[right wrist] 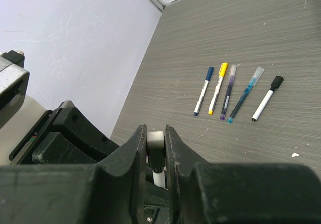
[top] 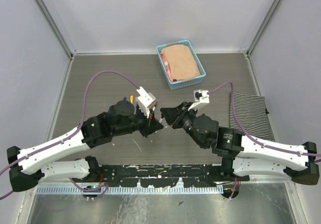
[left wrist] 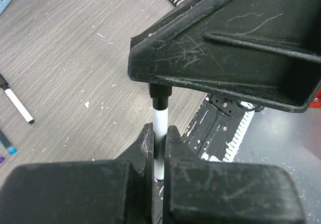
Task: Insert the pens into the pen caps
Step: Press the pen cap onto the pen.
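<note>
Pen (left wrist: pixel 160 118), white with a black end, stands up between the two grippers, over the middle of the table (top: pixel 100 78). Its black end goes up under the right gripper (right wrist: pixel 156 134), where a black cap (right wrist: pixel 155 140) sits.

Five more pens (right wrist: pixel 228 91) lie side by side on the table, to the left of the grippers. Their caps are dark blue, yellow, clear purple, clear blue-green and black. They are near each other and well apart from the held pen. A blue basket (top: pixel 180 63) with a tan cloth (top: pixel 181 59) in it stands at the far side of the table. A striped cloth (top: pixel 248 116) lies flat on the right, just beside the right arm (top: pixel 261 151).

From above, the black grippers partly cover the pen and the cap, and the left arm (top: pixel 60 146) hides most of the five pens. From the left wrist, the right gripper's black body covers the pen's tip, so I cannot tell how far it is inside the cap. From the right wrist, only a bit of the cap and a bit of white barrel show between the fingers.

The left gripper (left wrist: pixel 159 139) is squeezed tight on the pen's white barrel. The right gripper is pinched on the cap, with its fingers only a little apart.
</note>
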You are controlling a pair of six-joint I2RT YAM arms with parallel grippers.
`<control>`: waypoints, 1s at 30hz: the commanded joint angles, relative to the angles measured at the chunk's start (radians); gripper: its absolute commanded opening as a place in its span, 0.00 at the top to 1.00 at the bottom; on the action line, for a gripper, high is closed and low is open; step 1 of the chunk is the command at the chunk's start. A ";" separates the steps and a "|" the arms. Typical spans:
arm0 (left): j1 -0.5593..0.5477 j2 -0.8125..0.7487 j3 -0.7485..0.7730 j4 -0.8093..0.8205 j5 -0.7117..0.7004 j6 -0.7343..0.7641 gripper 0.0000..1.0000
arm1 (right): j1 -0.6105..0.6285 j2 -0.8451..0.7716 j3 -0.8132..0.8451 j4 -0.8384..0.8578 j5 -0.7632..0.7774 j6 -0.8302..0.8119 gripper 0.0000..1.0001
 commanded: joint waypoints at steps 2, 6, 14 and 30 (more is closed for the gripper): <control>0.020 -0.022 0.159 0.447 -0.109 0.002 1.00 | 0.111 0.055 -0.088 -0.189 -0.228 0.067 1.00; 0.019 -0.021 0.179 0.480 -0.102 -0.016 1.00 | 0.143 0.060 -0.119 -0.143 -0.222 0.059 1.00; 0.011 -0.015 0.212 0.504 -0.104 0.011 1.00 | 0.246 0.124 -0.089 -0.199 -0.102 0.037 1.00; 0.011 -0.049 0.166 0.528 -0.125 0.002 1.00 | 0.256 0.006 -0.097 -0.247 -0.058 0.170 1.00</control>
